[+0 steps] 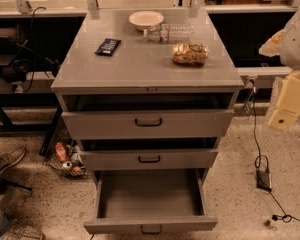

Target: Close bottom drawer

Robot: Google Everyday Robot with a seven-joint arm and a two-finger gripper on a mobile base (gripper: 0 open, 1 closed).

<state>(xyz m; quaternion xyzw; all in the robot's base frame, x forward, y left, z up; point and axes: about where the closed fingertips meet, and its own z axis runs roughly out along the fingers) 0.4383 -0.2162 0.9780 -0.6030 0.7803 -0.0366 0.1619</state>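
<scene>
Camera view looks down at a grey metal cabinet [149,64] with three drawers. The bottom drawer [150,224] is pulled far out toward the camera, its grey inside fully open to view and its small dark loop handle [151,229] at the lower edge of the frame. The middle drawer [149,159] and the top drawer [148,124] each stand out a little, with a dark gap above each front.

The gripper [289,103], a cream-coloured part at the right edge of the frame, hangs beside the cabinet well above the height of its top, well apart from the bottom drawer. Whether it is open or closed I cannot tell, and I see nothing in it.

On the cabinet top lie a bowl [146,20], a water bottle [170,33], a snack bag [190,54] and a dark snack bar [108,46].

By my judgement the task is not yet begun: the gripper must come down to the drawer front and push it fully in.
</scene>
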